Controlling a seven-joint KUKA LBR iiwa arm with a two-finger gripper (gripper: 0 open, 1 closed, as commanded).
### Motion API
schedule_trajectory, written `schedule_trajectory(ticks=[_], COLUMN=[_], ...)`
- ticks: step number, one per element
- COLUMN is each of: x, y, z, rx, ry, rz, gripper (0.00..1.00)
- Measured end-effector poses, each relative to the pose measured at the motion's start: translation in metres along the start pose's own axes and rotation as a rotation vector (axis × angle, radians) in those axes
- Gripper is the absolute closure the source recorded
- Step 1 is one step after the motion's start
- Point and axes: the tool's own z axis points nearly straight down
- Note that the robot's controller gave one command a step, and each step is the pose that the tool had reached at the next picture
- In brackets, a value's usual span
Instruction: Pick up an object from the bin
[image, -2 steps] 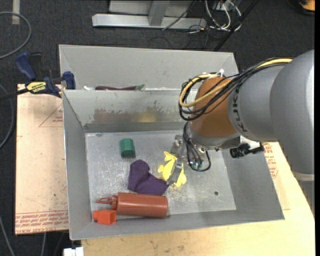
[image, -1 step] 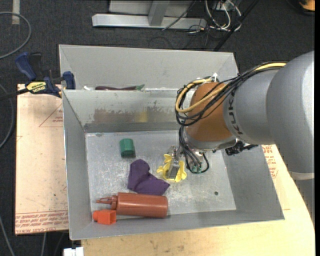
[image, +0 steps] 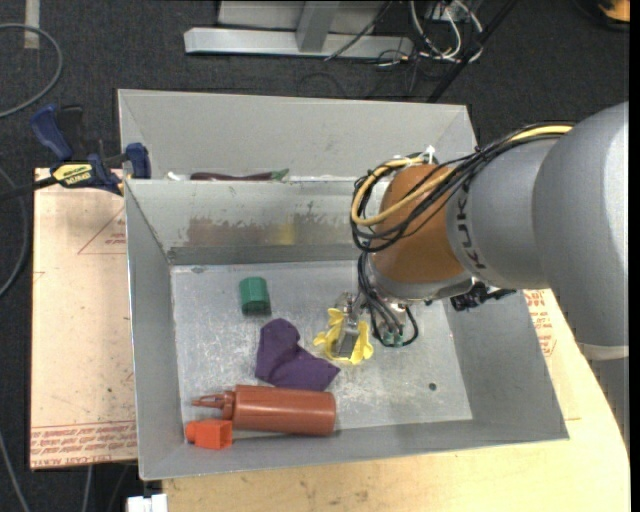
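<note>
Yellow scrap (image: 331, 341) lies mid-floor in the bin (image: 150, 330), just right of a purple cloth (image: 290, 362). My gripper (image: 350, 333) sits down on the scrap; I cannot tell whether it is spread or pinching.

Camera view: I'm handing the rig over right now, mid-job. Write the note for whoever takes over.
Gripper: down at the bin floor, on a yellow crumpled thing near the middle; grasp not confirmed.
Other things: purple cloth just left of it, green block farther back, red-brown bottle at the front with an orange block beside its nozzle.
Done: gripper placed at the yellow thing.
Left: confirm the grip, lift it out.
</note>
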Motion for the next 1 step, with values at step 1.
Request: schedule_trajectory(ticks=[1], x=[0.0007], y=[-0.0001], z=[-0.0025], rx=[0.0], ry=[0.001], rz=[0.0], gripper=[1.0])
